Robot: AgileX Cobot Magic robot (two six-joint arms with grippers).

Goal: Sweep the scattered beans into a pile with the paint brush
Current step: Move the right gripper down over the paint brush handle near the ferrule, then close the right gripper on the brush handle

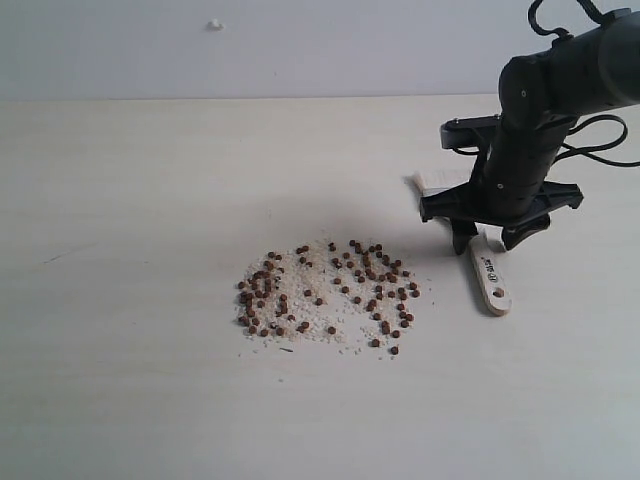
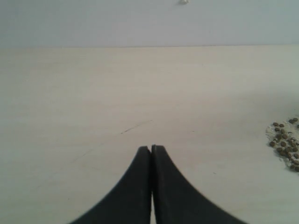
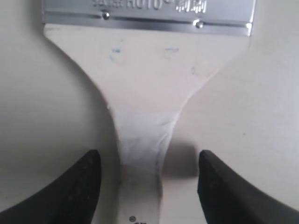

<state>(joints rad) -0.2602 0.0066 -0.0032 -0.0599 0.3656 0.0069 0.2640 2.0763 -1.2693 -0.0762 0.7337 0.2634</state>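
Reddish-brown beans lie spread over whitish grains on the table's middle; their edge shows in the left wrist view as beans. The paint brush lies flat to the right of them, its handle end with the hole toward the front, bristles partly hidden behind the arm. My right gripper hangs open just above the handle, one finger on each side. In the right wrist view the pale handle of the brush runs between the open right gripper. My left gripper is shut on nothing.
The pale wooden table meets a grey wall at the back. A small white speck sits on the wall. A faint dark scratch marks the table ahead of the left gripper.
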